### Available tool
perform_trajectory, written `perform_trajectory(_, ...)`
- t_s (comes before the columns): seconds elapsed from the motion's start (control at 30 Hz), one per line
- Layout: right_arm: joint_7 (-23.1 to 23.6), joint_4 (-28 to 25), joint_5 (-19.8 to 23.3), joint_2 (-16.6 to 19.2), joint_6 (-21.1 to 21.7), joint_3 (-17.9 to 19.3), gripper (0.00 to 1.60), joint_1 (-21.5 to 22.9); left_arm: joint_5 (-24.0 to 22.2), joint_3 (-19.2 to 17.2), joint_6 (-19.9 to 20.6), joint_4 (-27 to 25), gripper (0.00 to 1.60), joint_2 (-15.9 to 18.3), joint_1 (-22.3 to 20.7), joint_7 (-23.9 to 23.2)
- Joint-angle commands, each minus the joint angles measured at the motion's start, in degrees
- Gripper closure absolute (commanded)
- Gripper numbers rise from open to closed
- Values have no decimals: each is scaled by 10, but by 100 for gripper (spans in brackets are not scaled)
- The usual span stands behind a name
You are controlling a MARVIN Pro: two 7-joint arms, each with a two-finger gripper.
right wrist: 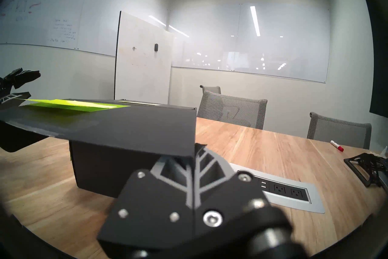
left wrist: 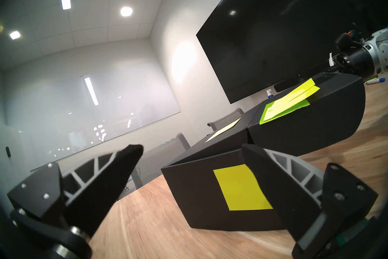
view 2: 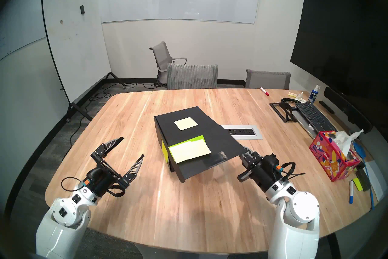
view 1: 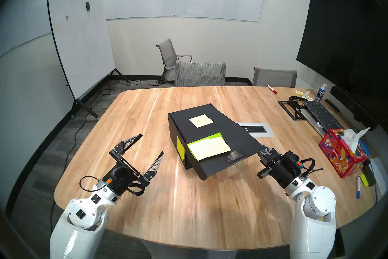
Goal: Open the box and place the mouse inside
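Observation:
The black box (view 1: 220, 126) sits mid-table, with pale yellow sticky notes (view 1: 209, 145) on its lid and a bright one on its side (left wrist: 241, 188). Its flap lid (view 1: 241, 143) is raised slightly on the right, toward me. My right gripper (view 1: 261, 146) is shut, and its fingertips are tucked under the flap's right corner (right wrist: 189, 147), which rests on them. My left gripper (view 1: 152, 144) hovers open to the left of the box, apart from it, with nothing between its fingers (left wrist: 117, 168). The mouse is not in view.
A red floral tissue box (view 1: 340, 155), markers and a keyboard (view 1: 321, 114) crowd the table's right edge. A power outlet plate (view 1: 266, 132) lies just right of the box. Grey chairs (view 1: 200, 73) stand at the far edge and a red marker (view 1: 272, 89) lies there.

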Motion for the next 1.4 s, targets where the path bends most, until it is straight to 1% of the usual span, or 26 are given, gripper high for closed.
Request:
perform_trajectory(0.0, -5, -20, 13, 5, 4, -5, 160, 26, 0, 1, -2, -12, 0, 1, -1, -2)
perform_trajectory(0.3, -7, -31, 19, 9, 10, -2, 160, 43, 0, 1, -2, -12, 0, 1, -1, -2)
perform_trajectory(0.57, -9, -35, 23, 9, 14, 1, 160, 44, 0, 1, -2, -12, 0, 1, -1, -2)
perform_trajectory(0.9, -3, -55, 35, 7, 13, 10, 160, 37, 0, 1, -2, -12, 0, 1, -1, -2)
perform_trajectory(1.07, 4, -65, 29, 14, 15, 12, 160, 36, 0, 1, -2, -12, 0, 1, -1, -2)
perform_trajectory(1.37, 6, -80, 19, 11, 22, 7, 160, 39, 0, 1, -2, -12, 0, 1, -1, -2)
